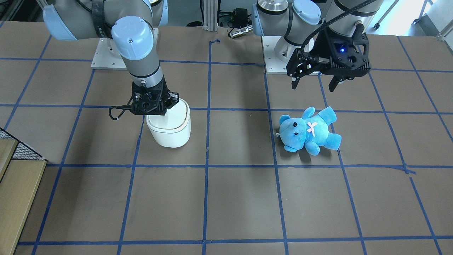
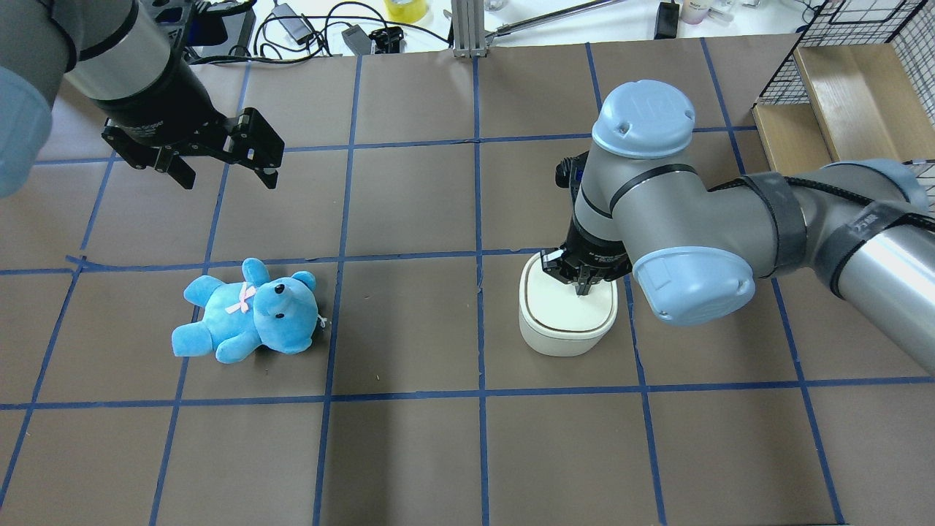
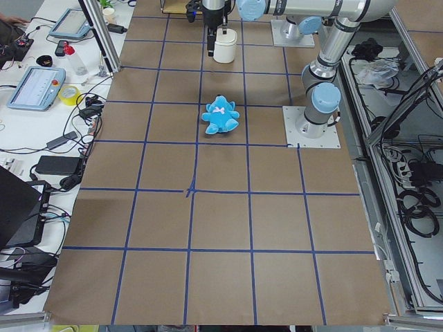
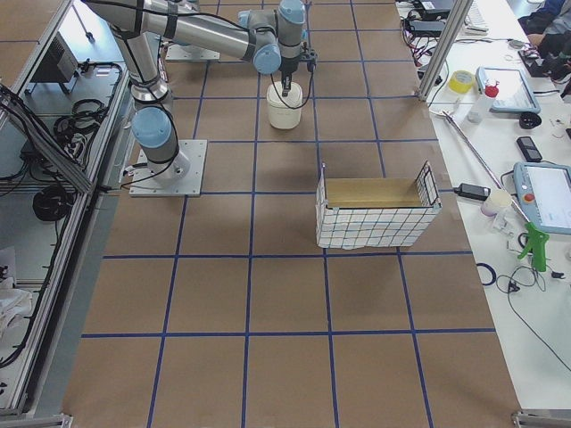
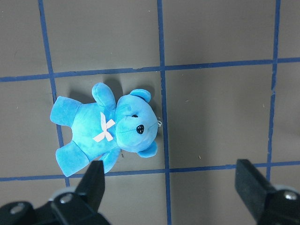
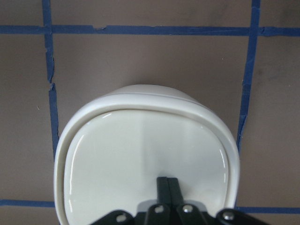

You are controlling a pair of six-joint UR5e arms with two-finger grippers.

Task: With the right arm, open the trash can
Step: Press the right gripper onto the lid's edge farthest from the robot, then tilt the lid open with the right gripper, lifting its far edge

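Trash can point(image 2: 568, 321) stands upright on the robot's right half of the surface point(image 2: 409, 453), roughly midway between the robot's edge and the operators' edge, with its white lid lying flat and the thin dark seam running unbroken around the rim. The right tool point(image 2: 582, 286) points straight down over it, its two fingers point(image 6: 167, 183) pressed together with nothing between them. Their tips come down on the lid's top, off its centre and toward one side; whether they press on the lid or sit just above it cannot be told. The right arm point(image 2: 701, 226) reaches in from the surface's right end, its wrist directly above the can. On the robot's left half a blue plush bear point(image 2: 248, 310) lies on its back, well apart from the can. The left tool point(image 2: 225, 179) hangs above the surface near the bear, fingers spread wide and empty
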